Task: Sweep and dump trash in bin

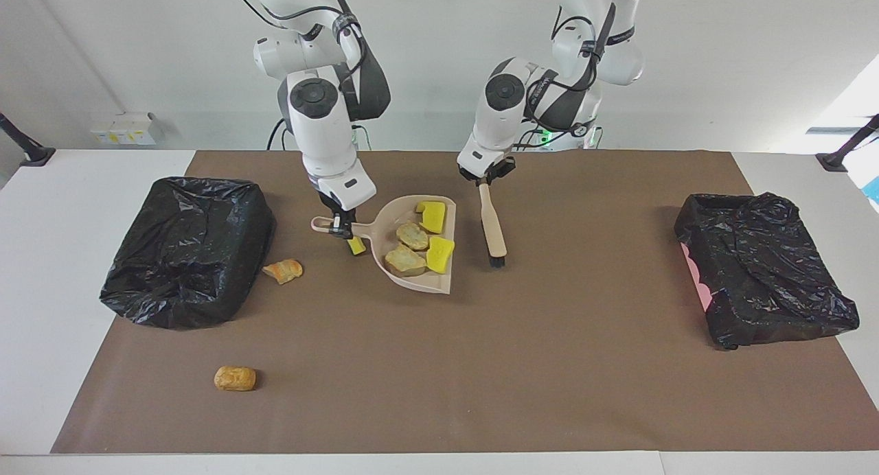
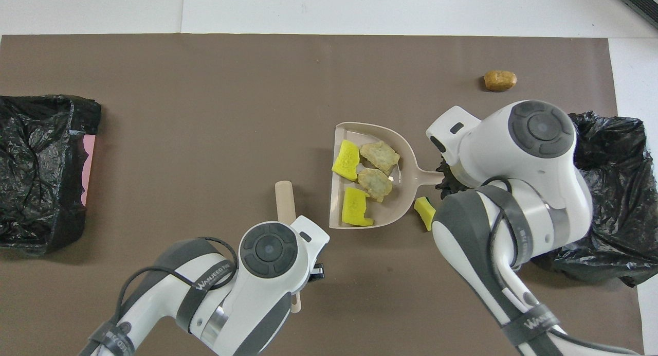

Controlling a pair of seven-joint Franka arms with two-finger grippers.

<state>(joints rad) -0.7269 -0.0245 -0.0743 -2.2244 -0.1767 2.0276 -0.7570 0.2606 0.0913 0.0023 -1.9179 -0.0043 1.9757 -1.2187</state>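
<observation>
My right gripper (image 1: 338, 226) is shut on the handle of the beige dustpan (image 1: 386, 229), held a little above the mat. The pan (image 2: 402, 200) carries two yellow sponge chunks (image 1: 439, 252) and two tan lumps (image 1: 405, 261). A loose yellow chunk (image 1: 356, 246) lies on the mat under the pan's handle, also in the overhead view (image 2: 424, 211). A tan-orange lump (image 1: 282, 270) lies beside the black-bagged bin (image 1: 185, 255). Another lump (image 1: 234, 378) lies farther from the robots, also in the overhead view (image 2: 499, 80). My left gripper (image 1: 485, 180) is shut on the brush (image 1: 493, 228), bristles down beside the pan.
A second black-bagged bin (image 1: 762, 269) with a pink side stands at the left arm's end of the table. A brown mat (image 1: 481, 365) covers the table. In the overhead view my right arm covers part of the nearer bin (image 2: 617, 201) and the lump beside it.
</observation>
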